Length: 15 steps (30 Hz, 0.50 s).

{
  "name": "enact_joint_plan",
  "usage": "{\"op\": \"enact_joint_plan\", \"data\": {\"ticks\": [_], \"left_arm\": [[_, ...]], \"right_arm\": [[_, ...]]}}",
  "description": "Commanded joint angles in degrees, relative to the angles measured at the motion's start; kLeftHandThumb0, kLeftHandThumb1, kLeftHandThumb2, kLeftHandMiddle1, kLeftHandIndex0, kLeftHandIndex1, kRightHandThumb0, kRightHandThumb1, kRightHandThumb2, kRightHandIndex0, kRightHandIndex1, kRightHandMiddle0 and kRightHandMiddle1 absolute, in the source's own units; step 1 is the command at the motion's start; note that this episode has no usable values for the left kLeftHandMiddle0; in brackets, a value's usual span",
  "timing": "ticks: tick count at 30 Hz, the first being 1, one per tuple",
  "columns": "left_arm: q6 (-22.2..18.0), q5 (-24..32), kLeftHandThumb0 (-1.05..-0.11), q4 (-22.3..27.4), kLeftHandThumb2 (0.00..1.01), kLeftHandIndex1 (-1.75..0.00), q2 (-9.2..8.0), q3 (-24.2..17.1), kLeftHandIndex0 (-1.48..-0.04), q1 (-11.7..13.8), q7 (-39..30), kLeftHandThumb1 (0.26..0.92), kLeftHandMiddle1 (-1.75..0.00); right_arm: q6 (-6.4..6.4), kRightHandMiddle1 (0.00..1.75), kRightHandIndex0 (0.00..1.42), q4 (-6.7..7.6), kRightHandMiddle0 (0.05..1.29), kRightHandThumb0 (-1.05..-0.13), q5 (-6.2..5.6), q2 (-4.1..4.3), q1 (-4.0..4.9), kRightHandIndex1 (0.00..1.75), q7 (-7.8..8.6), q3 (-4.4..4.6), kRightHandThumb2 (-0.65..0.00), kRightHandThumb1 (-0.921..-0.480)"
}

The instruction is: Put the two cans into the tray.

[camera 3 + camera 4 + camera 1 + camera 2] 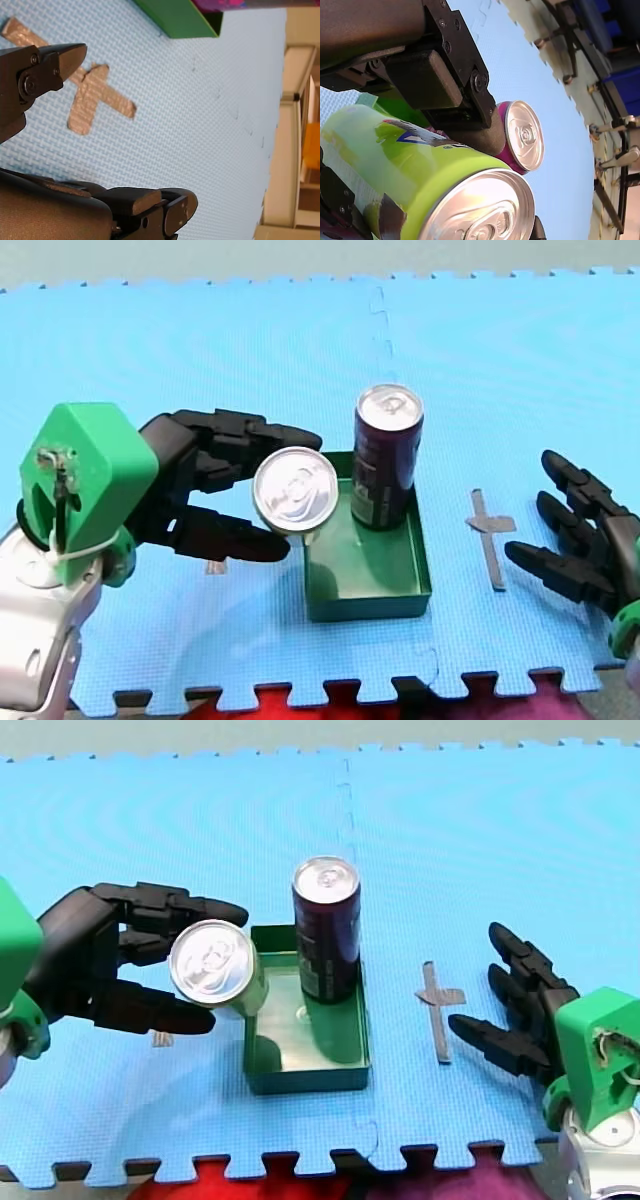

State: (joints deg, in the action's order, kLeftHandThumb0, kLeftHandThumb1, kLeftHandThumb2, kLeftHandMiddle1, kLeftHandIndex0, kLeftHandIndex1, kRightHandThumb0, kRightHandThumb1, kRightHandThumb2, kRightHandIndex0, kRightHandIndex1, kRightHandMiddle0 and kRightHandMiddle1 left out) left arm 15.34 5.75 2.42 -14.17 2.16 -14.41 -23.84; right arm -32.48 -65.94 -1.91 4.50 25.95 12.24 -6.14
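Left robot hand (190,485): closed around the lime-green can (295,490), which is held tilted at the left rim of the green tray (370,605).
Right robot hand (585,540): open, nothing held, beside the tape cross (490,530) on the foam mat (200,360).
Purple can (385,465): stood upright in the tray's far end.
Labels: print is seen on both cans; none can be read.
Second wrist view: the lime-green can's side is partly covered by fingers (425,80).

A blue foam mat (200,360) of interlocking tiles is covering the surface, with a seam (386,345) running down between two tiles. A cross of grey tape (487,530) is lying flat on its right half. Red and purple material (300,705) is showing beyond the mat's toothed near edge. In the first wrist view, pale wooden furniture (292,150) is standing past the mat's edge.
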Motion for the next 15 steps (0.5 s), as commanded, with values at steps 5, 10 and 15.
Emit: {"op": "enact_joint_plan", "data": {"ticks": [5, 10, 15], "left_arm": [[-0.8, 0.3, -0.431, -0.1, 0.00, 0.00, -0.13, 0.1, -1.31, -0.6, -0.3, 0.722, 0.00], [-0.7, 0.4, -0.429, -0.6, 0.00, 0.00, 0.03, 0.2, -1.31, -1.0, -0.5, 0.721, 0.00], [-0.7, 0.4, -0.428, -0.7, 0.00, 0.00, 0.19, 0.3, -1.31, -1.1, -0.4, 0.722, 0.00]], "right_arm": [[0.75, 0.00, 0.33, -0.11, 0.29, -0.865, 0.32, -0.21, -0.59, 0.00, 0.04, 0.29, 0.000, -0.737], [0.82, 0.00, 0.33, 0.07, 0.29, -0.856, 0.37, -0.29, -0.67, 0.00, -0.10, 0.42, 0.000, -0.735], [0.84, 0.00, 0.33, 0.22, 0.29, -0.852, 0.38, -0.28, -0.80, 0.00, -0.16, 0.51, 0.000, -0.736]]}}
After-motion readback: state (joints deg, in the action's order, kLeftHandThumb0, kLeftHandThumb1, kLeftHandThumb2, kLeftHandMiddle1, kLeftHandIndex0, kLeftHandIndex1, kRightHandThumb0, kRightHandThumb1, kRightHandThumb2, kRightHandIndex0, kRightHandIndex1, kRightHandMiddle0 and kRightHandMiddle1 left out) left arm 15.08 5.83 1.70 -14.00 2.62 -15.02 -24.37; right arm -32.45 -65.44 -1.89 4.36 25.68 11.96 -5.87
